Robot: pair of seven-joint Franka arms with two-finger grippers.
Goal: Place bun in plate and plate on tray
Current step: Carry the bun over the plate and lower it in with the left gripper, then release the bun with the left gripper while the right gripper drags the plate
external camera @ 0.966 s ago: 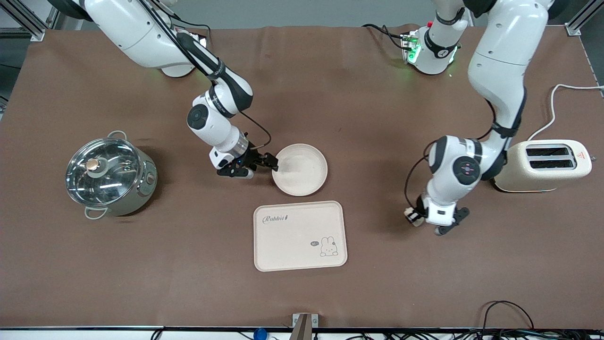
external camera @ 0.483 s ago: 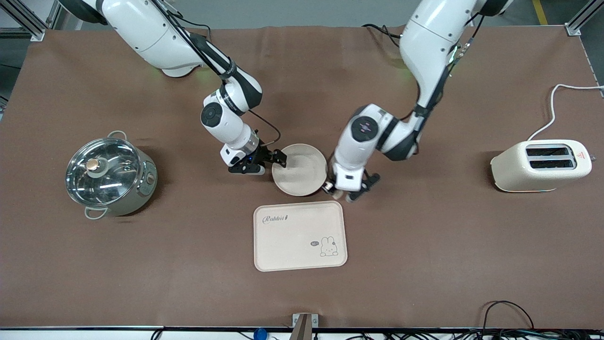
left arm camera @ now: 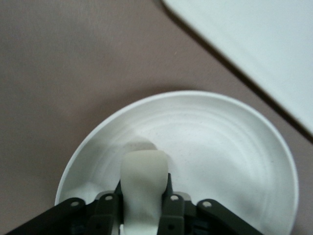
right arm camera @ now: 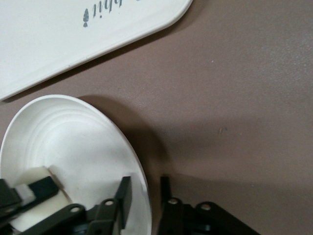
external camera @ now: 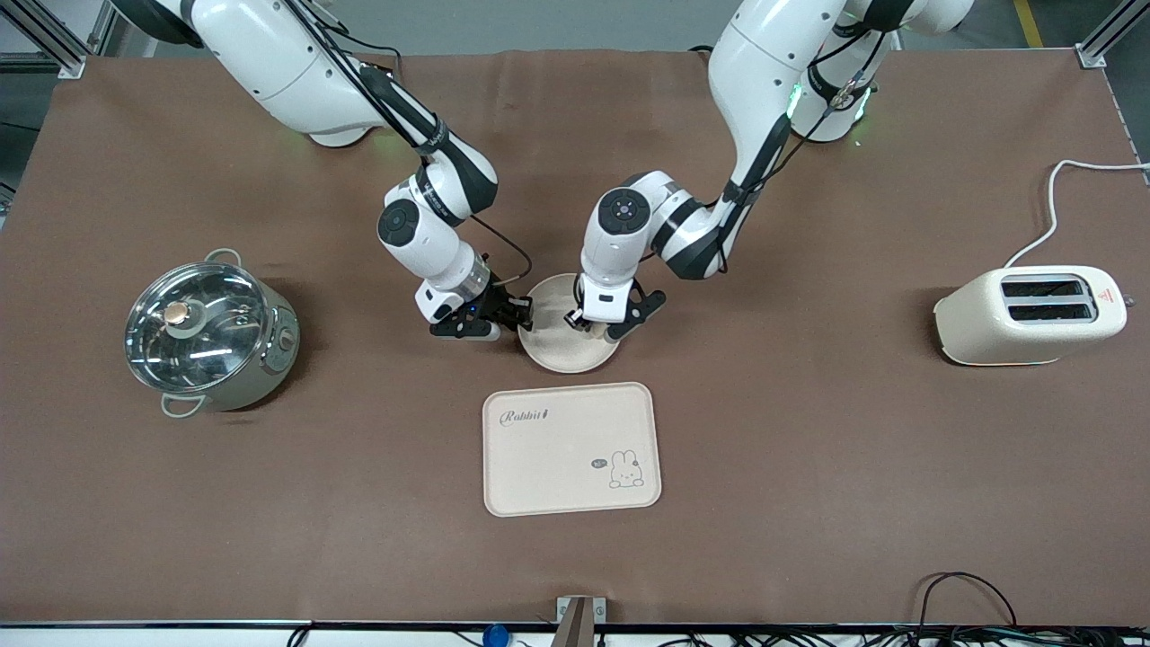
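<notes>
The round cream plate [external camera: 561, 355] lies on the brown table, farther from the front camera than the Rabbit tray [external camera: 557, 449]. My left gripper [external camera: 593, 328] is shut on the pale bun [external camera: 591, 329] and holds it low over the plate. In the left wrist view the bun [left arm camera: 144, 176] sits between the fingers [left arm camera: 168, 196] above the plate [left arm camera: 220, 142]. My right gripper [external camera: 524, 314] is open at the plate's rim toward the right arm's end. In the right wrist view [right arm camera: 144, 180] one finger is inside the plate [right arm camera: 73, 132] and one outside.
A steel pot with a glass lid [external camera: 208, 332] stands toward the right arm's end. A cream toaster [external camera: 1033, 314] with a white cable [external camera: 1051, 216] stands toward the left arm's end. The tray's corner also shows in both wrist views [left arm camera: 264, 44] [right arm camera: 58, 34].
My left arm swung from beside the toaster across the table to over the plate, carrying the bun. My right gripper stayed at the plate's rim with small shifts.
</notes>
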